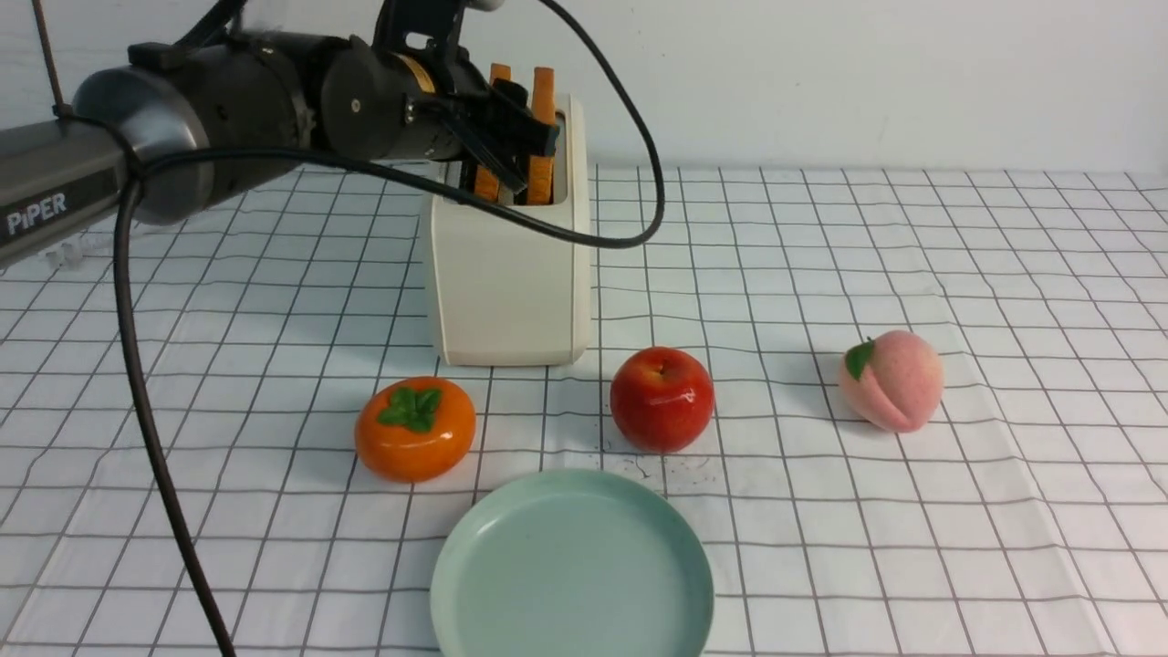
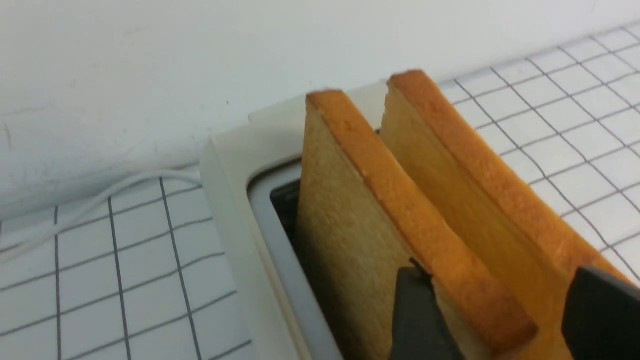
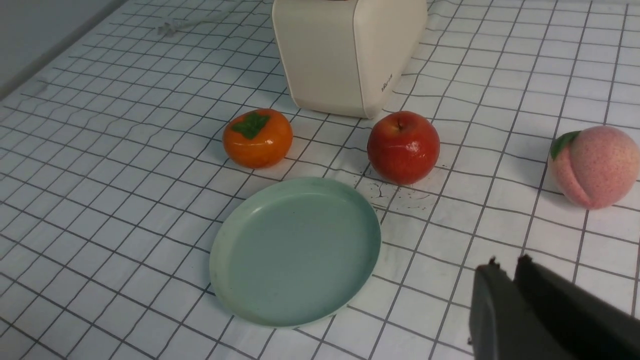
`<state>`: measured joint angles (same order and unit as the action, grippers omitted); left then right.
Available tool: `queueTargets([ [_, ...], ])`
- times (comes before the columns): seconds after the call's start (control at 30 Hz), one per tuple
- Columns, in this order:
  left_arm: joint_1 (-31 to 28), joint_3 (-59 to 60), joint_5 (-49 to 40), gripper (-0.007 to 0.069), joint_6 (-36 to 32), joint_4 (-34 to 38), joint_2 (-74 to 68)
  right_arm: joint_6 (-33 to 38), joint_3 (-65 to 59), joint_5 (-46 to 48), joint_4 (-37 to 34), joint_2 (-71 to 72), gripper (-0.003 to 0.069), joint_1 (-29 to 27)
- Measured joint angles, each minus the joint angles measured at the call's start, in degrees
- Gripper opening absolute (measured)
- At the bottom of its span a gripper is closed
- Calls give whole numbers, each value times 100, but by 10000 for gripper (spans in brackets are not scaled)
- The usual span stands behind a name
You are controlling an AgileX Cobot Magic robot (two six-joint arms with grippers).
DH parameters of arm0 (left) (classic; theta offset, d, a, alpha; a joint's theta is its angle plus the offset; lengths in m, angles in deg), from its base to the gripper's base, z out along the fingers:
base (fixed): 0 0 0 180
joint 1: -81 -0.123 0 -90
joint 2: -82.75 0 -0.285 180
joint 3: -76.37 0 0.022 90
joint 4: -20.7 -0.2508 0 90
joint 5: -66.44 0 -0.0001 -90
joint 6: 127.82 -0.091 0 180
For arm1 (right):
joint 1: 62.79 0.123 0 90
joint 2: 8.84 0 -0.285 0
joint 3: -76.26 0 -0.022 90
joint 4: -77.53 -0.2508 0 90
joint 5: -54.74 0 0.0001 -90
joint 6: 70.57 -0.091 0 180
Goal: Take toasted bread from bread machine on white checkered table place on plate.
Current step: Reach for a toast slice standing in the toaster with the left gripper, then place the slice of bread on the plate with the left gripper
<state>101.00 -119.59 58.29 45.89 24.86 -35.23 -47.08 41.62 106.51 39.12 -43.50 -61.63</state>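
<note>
Inside bread machine [image 1: 506,283] on white checkered table [image 1: 912,547] stood toasted bread [image 2: 360,235], 2 slices upright, w/ left gripper [image 2: 500,295] jaws spread astride just one, pinch y/n I couldn't tell; risk I logged: dbl pick-up, one slice dropping short of plate [image 1: 570,476].

LIGHT: bright, even, diffused from overhead | SHADOWS: soft, faint ones cast beside the apple [image 1: 662,399] and the peach [image 1: 891,380] | GLARE: small highlights seen on the apple | FOCUS: near end of the toasted bread [image 2: 425,235] rendered soft
</note>
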Motion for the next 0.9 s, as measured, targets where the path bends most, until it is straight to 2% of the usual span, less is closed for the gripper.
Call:
queueTargets([
  [0.2, 0, 0, 282, 325, 0, 0, -254, 0, 0, 46, -60, 0, 67, 0],
  [0.27, -4, 0, 344, 246, 0, -10, -307, 0, 0, 83, -64, 0, 70, 0],
  [0.3, -4, 0, 352, 239, 0, -18, -307, 0, 0, 83, -64, 0, 70, 0],
  [0.37, -11, 0, 433, 144, 0, -19, -307, 0, 0, 110, -64, 0, 71, 0],
  [0.43, -32, 0, 515, 99, 0, -19, -307, 0, 0, 123, -64, 0, 73, 0],
  [0.7, -36, -24, 612, 99, 0, -19, -224, 0, 0, 175, -64, -1, 73, 0],
  [0.9, -36, -39, 656, 99, 0, 49, 651, 72, 0, 187, -64, -1, 76, 0],
])
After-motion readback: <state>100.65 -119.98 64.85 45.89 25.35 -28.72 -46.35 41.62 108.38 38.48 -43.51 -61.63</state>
